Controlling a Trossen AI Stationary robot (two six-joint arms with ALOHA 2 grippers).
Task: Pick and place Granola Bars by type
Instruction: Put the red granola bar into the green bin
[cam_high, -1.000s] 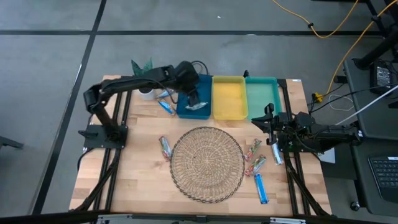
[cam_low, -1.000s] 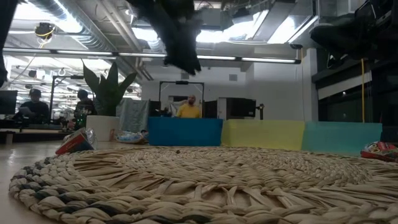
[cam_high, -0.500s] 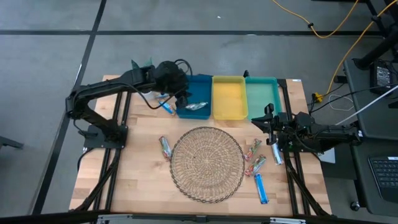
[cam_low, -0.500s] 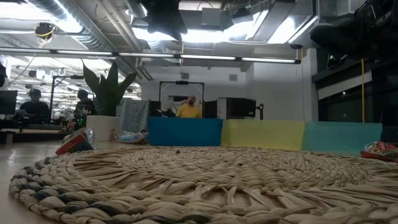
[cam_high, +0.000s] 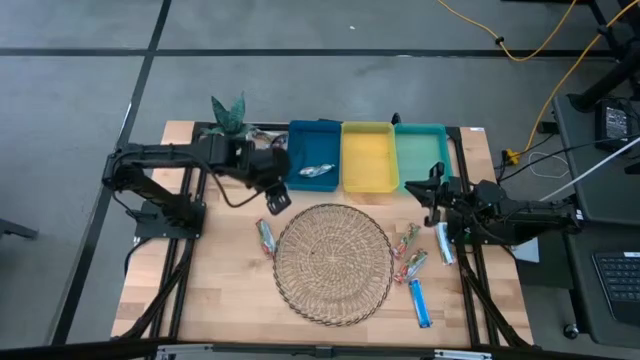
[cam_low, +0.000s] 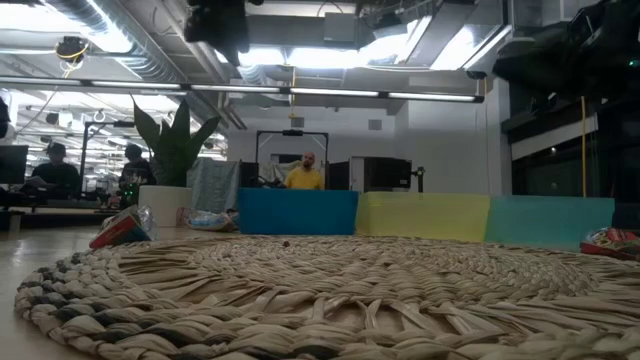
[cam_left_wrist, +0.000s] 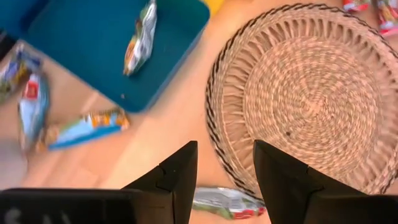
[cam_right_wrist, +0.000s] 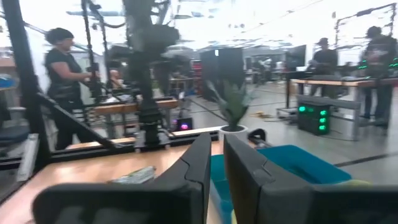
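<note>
One empty, part-open left hand (cam_high: 277, 200) hovers between blue tray (cam_high: 312, 182) and mat (cam_high: 332, 262).

Grey concrete floor (cam_high: 330, 40) around the bench, yellow cable (cam_high: 520, 45) snaking across it; beyond, bright ceiling lights (cam_low: 290, 55), desks (cam_right_wrist: 329, 87), people (cam_right_wrist: 62, 62) at work.

I see open tabletop (cam_high: 210, 280) left of the wicker mat (cam_high: 332, 262); a red-green bar (cam_high: 265, 236) lies at the mat's left edge, bars (cam_high: 410, 262) crowd its right.
</note>
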